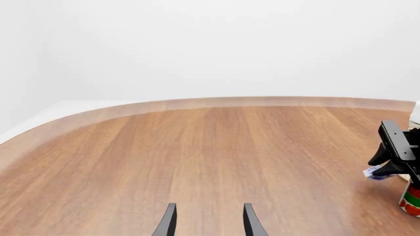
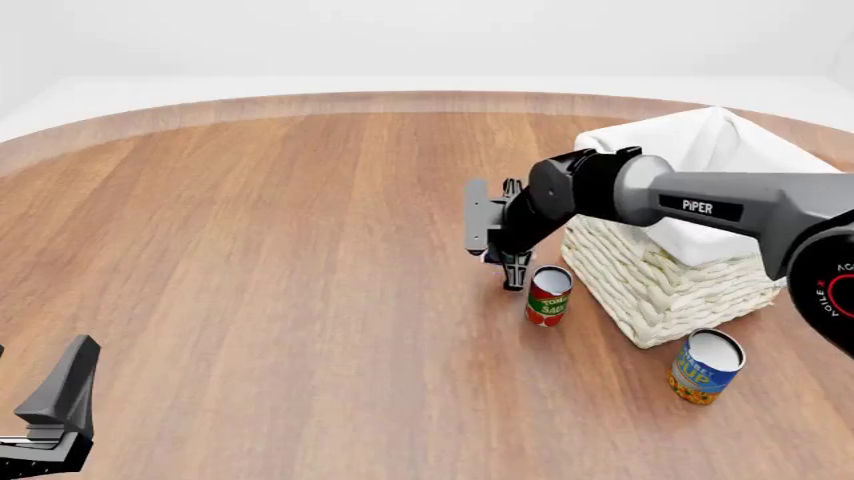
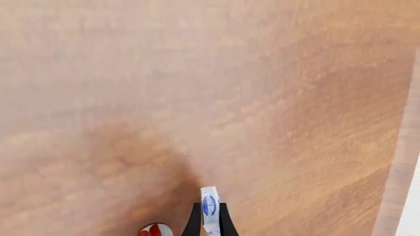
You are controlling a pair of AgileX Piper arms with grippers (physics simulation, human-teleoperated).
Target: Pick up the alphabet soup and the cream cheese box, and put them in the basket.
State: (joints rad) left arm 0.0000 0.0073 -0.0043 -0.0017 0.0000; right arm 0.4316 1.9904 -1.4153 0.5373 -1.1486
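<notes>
Right gripper (image 3: 209, 227) pinches the cream cheese box (image 3: 209, 206); left gripper (image 1: 208, 221) wide apart, idle. Alphabet soup (image 2: 703, 367) untouched; 0 of 2 visibly in basket (image 2: 661, 280).

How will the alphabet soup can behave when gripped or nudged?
The alphabet soup looks rigid, so it probably won't deform under the jaws. It stands upright, short and wide, so likely hard to tip. Knocked over, its round body would probably roll.

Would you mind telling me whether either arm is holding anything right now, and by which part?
The right gripper pinches the cream cheese box by its flat faces, on edge between the fingers. The left gripper is open and holds nothing.
</notes>
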